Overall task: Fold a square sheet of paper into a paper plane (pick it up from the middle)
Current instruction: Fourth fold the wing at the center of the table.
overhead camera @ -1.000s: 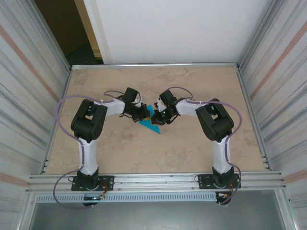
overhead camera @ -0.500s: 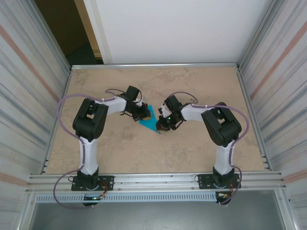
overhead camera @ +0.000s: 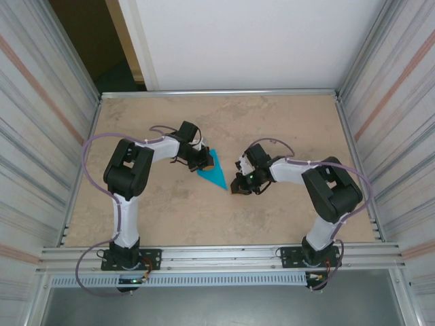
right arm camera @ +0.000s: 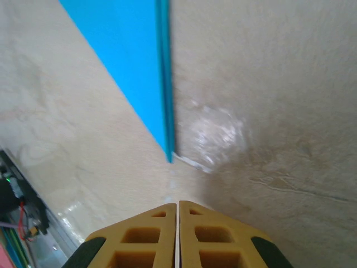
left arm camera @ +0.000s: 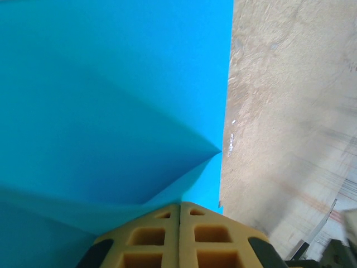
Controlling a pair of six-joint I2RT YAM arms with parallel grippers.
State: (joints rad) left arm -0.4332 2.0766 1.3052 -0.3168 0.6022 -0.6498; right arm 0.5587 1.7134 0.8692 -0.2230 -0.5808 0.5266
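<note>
The square sheet of paper (overhead camera: 217, 174) lies on the table, creased into a narrow teal triangle with its tip pointing toward the near edge. My left gripper (overhead camera: 206, 163) is shut, and its yellow fingertips (left arm camera: 179, 209) rest on the paper's far left part, where a raised fold (left arm camera: 167, 167) runs up to them. In the left wrist view the paper (left arm camera: 100, 95) covers the left side. My right gripper (overhead camera: 236, 191) is shut and holds nothing, low over bare table just right of the paper's tip (right arm camera: 169, 158). In the right wrist view the gripper (right arm camera: 177, 205) is a short gap away from that tip.
The tan tabletop (overhead camera: 285, 122) is fenced by metal rails, with corrugated walls on both sides. A doorway gap (overhead camera: 102, 41) opens at the back left. A purple cable (overhead camera: 92, 163) loops off each arm.
My right gripper has drawn back from the paper, moving right and toward the near edge. The left gripper has stayed on the paper, which now shows more fully.
</note>
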